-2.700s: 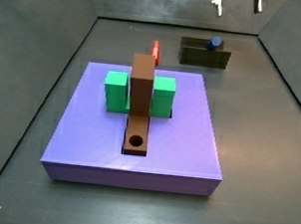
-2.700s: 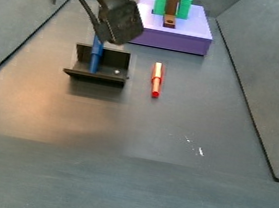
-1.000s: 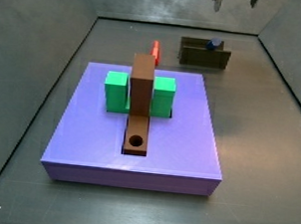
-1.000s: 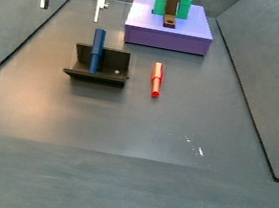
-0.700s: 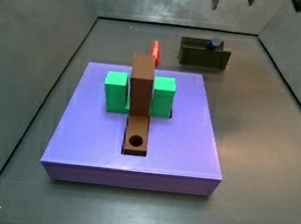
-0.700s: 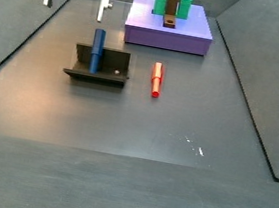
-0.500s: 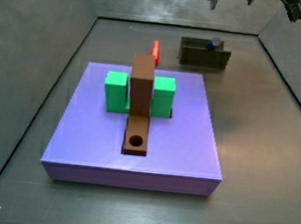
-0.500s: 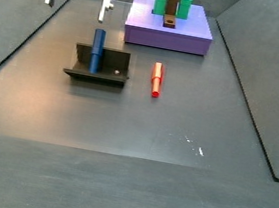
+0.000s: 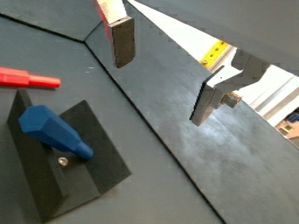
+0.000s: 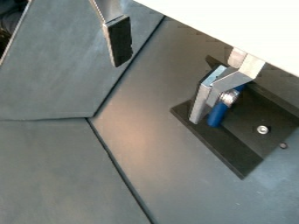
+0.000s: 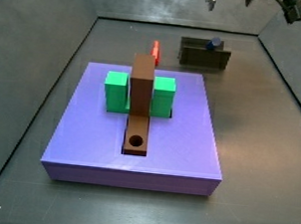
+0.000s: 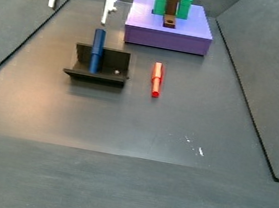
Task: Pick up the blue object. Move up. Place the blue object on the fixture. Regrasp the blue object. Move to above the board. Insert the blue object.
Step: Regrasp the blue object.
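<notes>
The blue object (image 12: 97,48) leans at a slant on the fixture (image 12: 96,73), free of the gripper. Both also show in a side view, the blue object (image 11: 216,43) atop the fixture (image 11: 206,57). In both wrist views the blue object (image 9: 52,131) (image 10: 222,110) rests on the fixture (image 9: 73,179) (image 10: 254,136). The gripper (image 12: 80,4) hangs open and empty high above the fixture and a little beyond it; its fingers (image 9: 122,39) are wide apart with nothing between them. In a side view only the fingertips (image 11: 213,2) show at the frame's edge. The lavender board (image 11: 178,142) lies apart from the fixture.
A red peg (image 12: 156,79) lies on the floor beside the fixture; it also shows in a wrist view (image 9: 26,79). The board carries two green blocks (image 11: 115,91) and a brown bar (image 11: 141,98) with a round hole (image 11: 137,141). Dark walls enclose the floor.
The gripper, earlier high above the blue object on the fixture, still stands open above it. Over the last second it has only drifted slightly. The blue object has not moved.
</notes>
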